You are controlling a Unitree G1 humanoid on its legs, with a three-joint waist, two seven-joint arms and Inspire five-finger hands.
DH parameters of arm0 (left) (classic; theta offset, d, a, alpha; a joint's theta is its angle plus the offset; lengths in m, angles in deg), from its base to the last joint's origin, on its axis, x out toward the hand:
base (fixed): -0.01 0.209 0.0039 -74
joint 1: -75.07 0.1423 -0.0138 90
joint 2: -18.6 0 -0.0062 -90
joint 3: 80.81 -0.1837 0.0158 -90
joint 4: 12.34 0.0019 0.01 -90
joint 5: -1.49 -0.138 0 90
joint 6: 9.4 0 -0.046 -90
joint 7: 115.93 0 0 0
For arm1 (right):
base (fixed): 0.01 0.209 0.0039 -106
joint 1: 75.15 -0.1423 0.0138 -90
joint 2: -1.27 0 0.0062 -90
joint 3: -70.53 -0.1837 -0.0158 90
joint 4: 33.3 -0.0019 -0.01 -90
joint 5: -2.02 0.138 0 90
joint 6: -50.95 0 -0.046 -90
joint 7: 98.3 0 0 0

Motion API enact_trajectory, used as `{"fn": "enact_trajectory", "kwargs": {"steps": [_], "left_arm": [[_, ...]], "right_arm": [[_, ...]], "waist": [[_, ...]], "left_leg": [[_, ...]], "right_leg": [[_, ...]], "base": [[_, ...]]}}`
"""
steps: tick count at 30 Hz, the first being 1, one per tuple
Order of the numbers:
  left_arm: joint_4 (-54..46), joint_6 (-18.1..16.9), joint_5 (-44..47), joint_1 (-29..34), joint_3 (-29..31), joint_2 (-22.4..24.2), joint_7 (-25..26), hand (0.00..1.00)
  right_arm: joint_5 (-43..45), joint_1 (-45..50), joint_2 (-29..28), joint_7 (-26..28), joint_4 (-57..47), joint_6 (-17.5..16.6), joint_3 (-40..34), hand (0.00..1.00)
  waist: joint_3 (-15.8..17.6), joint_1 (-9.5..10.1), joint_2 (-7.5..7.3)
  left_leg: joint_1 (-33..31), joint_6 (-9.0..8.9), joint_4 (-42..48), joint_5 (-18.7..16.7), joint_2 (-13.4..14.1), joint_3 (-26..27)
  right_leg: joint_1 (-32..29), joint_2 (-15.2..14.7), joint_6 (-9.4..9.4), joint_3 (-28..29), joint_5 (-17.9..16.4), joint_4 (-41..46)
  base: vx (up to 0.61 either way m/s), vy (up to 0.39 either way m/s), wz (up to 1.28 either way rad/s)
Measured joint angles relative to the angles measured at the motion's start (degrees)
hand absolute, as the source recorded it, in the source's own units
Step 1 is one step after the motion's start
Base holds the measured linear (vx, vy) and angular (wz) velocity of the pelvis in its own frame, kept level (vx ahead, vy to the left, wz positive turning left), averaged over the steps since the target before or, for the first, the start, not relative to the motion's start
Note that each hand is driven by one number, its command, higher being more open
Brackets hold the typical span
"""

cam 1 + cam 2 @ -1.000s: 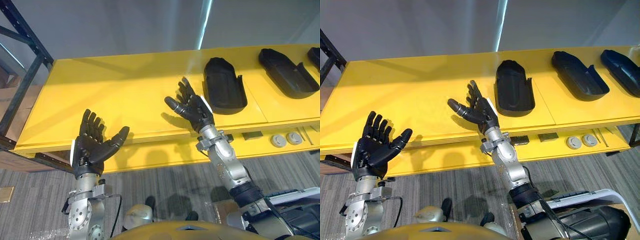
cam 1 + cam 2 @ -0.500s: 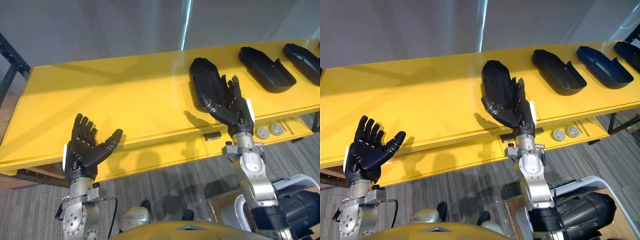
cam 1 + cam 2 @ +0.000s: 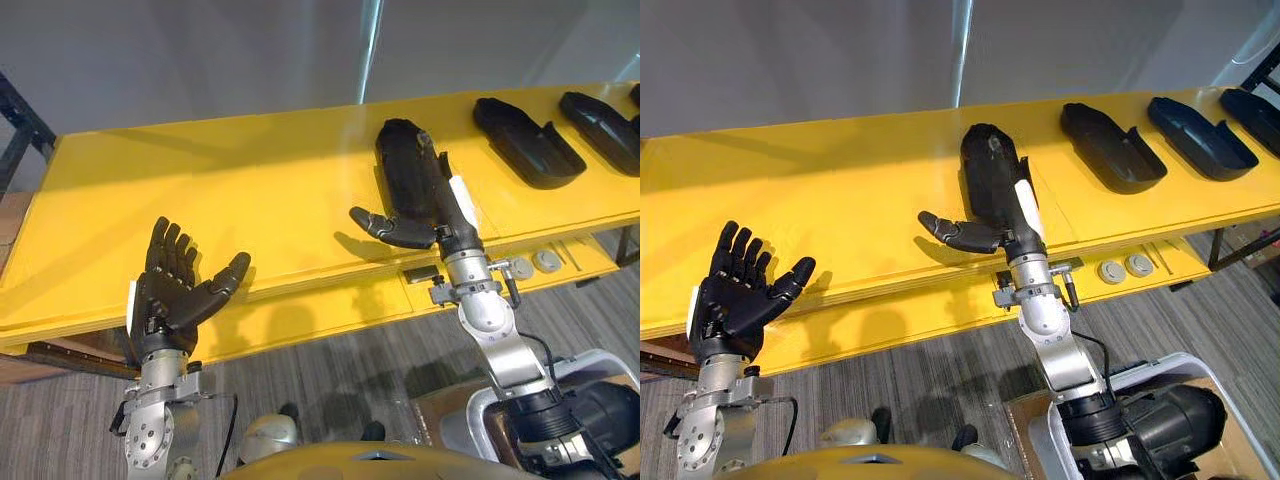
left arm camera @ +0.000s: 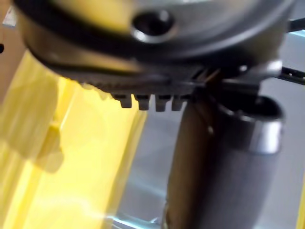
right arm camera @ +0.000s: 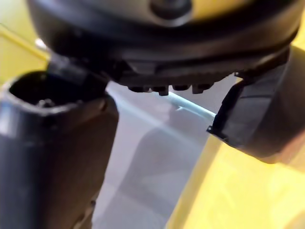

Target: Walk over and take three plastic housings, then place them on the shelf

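Note:
Four black plastic housings lie in a row on the yellow table [image 3: 230,200]: the nearest [image 3: 405,160] in the middle, a second [image 3: 527,140] to its right, a third [image 3: 600,118] and a fourth at the far right. My right hand [image 3: 440,215] is turned edge-on over the near end of the nearest housing. Its fingers stretch straight along the housing's right side and its thumb [image 3: 385,228] sticks out to the left over the table. It is open and grips nothing. My left hand [image 3: 175,295] hovers open, palm up, at the table's front left edge.
Below the table's front edge runs a lower yellow ledge [image 3: 330,305] with two grey round discs [image 3: 545,262] and a small dark block [image 3: 420,274]. A dark rack frame [image 3: 15,130] stands at the far left. A grey wall backs the table.
My right hand has turned edge-on and pushed forward along the nearest housing, with its thumb swung out to the left. The left hand has hardly moved.

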Motion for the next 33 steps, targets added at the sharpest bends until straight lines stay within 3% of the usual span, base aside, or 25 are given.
{"fn": "enact_trajectory", "kwargs": {"steps": [3,8,19,25,28,33], "left_arm": [[0.0,0.54,0.0,0.01,0.2,-0.32,0.07,1.0],[0.0,0.61,0.01,0.4,0.2,-0.32,0.16,1.0],[0.0,1.01,0.01,0.53,0.17,-0.24,-0.13,1.0],[0.0,2.09,0.01,-0.05,-0.51,-0.46,-0.11,1.0],[0.02,2.12,0.01,-0.19,-1.6,-1.2,-0.48,1.0],[0.21,2.11,0.03,-0.23,-1.45,-1.46,-1.03,1.0]], "right_arm": [[-0.9,-0.15,1.22,-0.03,1.23,1.72,0.28,1.0],[6.59,0.86,1.39,-0.22,1.65,3.4,0.06,1.0],[-3.71,3.45,0.6,-4.63,1.64,6.76,-1.81,1.0],[-3.7,-6.38,1.23,-5.93,9.06,8.12,0.7,1.0],[-4.89,-11.36,1.95,-6.58,13.17,8.1,2.47,1.0],[-5.73,-16.82,2.21,-6.61,16.99,7.69,3.48,1.0]], "waist": [[-0.04,0.17,-0.09],[-0.07,0.01,-0.26],[-0.07,-0.44,-0.29],[-0.08,-0.03,-0.32],[-0.08,1.33,-0.31],[-0.08,2.0,-0.3]], "left_leg": [[-0.08,0.23,-0.09,0.17,-0.32,-0.54],[0.01,0.29,-0.08,0.21,-0.41,-0.66],[-0.01,0.33,-0.05,0.23,-0.31,-0.07],[-0.14,0.33,-0.04,0.34,-0.36,-0.42],[-0.26,0.3,-0.06,0.6,-0.42,-1.13],[-0.61,0.45,-0.01,0.92,-0.77,-2.92]], "right_leg": [[0.15,-0.3,0.01,-0.65,0.0,0.02],[0.09,-0.47,0.03,-0.62,-0.01,0.5],[-0.09,-0.43,0.08,-0.05,-0.03,0.57],[-0.05,-0.46,0.13,-0.38,0.02,0.58],[0.01,-0.45,0.13,-0.95,0.02,0.55],[0.53,-0.68,0.13,-2.44,0.02,0.54]], "base": [[-0.01,0.027,0.13],[0.0,0.006,0.01],[-0.02,0.002,-0.03],[0.0,0.0,0.03],[0.0,0.005,0.1],[0.0,0.016,0.21]]}}
